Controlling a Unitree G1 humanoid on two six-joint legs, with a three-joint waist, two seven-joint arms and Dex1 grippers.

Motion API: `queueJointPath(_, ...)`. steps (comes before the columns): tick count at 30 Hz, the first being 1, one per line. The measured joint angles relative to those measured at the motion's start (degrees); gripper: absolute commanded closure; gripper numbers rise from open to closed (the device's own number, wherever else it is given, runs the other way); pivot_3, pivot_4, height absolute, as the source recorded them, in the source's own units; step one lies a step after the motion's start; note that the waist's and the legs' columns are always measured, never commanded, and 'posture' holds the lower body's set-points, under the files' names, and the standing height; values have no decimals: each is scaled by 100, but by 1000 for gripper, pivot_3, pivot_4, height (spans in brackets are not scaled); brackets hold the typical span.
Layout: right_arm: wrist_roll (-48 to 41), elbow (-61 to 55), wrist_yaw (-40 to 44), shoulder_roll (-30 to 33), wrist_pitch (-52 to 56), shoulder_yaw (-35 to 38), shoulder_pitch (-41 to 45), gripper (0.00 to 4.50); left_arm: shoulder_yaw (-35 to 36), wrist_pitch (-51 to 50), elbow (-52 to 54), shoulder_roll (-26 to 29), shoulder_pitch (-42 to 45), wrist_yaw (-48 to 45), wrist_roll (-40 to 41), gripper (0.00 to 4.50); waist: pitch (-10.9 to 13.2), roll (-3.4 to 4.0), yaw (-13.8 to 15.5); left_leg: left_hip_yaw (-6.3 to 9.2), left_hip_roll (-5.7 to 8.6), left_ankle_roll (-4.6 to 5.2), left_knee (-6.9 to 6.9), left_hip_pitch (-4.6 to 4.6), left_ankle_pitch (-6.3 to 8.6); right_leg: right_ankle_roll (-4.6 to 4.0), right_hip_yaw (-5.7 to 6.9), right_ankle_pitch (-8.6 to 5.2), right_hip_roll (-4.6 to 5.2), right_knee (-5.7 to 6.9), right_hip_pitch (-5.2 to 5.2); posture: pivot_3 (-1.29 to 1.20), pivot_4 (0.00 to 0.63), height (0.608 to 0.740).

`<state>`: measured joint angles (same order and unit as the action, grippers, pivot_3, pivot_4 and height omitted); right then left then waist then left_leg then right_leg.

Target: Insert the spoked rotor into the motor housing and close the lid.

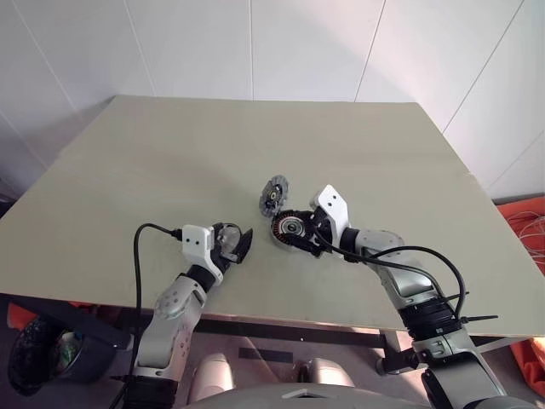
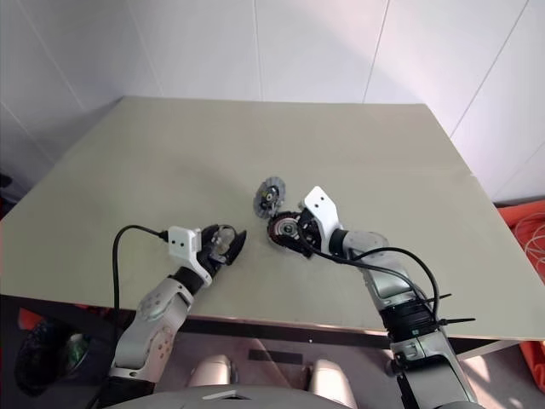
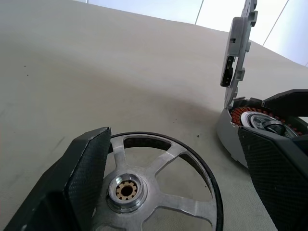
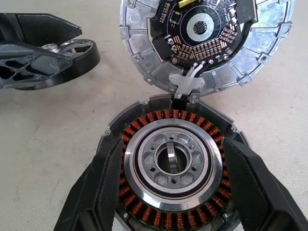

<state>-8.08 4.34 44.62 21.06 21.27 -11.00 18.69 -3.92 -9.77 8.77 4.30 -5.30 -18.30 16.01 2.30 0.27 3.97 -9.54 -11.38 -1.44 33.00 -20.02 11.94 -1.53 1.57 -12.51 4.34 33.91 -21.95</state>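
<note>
The spoked rotor (image 3: 159, 192), a flat grey disc with a brass-toothed hub, sits between the fingers of my left gripper (image 1: 233, 241). One finger (image 3: 82, 178) covers its rim, and bare table shows between the rim and the other finger. The motor housing (image 4: 168, 163) lies on the table with its copper windings and silver centre exposed. Its lid (image 4: 202, 43) stands hinged open behind it, circuit side showing. My right gripper (image 1: 292, 230) stands open astride the housing, one finger close along each side.
The beige table (image 1: 153, 153) stretches wide to the left and far side, up to a white panelled wall. Its front edge runs just below both arms. Black cables (image 1: 139, 256) loop from the wrists. Orange material (image 1: 524, 213) lies off the table's right edge.
</note>
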Motion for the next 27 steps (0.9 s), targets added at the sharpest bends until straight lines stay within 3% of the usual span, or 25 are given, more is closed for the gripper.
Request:
queueJointPath(6,-37,10,5,-63,-82,34,12,889,4,0,-2,1,2,0,-2,0,0,0,0,0,0,0,0,0,0,0,0,0,0,1,0,0,0,740)
queueJointPath(7,-74,10,5,-91,-83,58,17,1061,4,-1,-3,2,3,-1,-2,0,0,0,0,0,0,0,0,0,0,0,0,0,0,1,0,0,0,740)
queueJointPath(9,-122,10,9,-117,-83,100,23,1486,2,-2,-3,2,3,-1,-2,0,0,0,0,0,0,0,0,0,0,0,0,0,0,1,0,0,0,740)
queueJointPath(17,-225,9,-17,-154,-83,137,90,4304,8,-4,-4,8,3,0,-5,0,0,0,0,0,0,0,0,0,0,-1,0,0,0,2,0,0,0,740)
queueJointPath(18,-221,9,-57,-158,-88,137,112,4440,7,-4,-5,8,3,0,-6,0,0,0,0,0,0,0,1,1,0,-1,0,0,0,2,0,0,0,740)
queueJointPath(27,-180,192,-339,-192,-221,141,135,4440,7,-4,-4,8,3,0,-10,0,0,0,0,0,0,0,1,0,0,-1,0,0,0,2,-1,0,0,740)
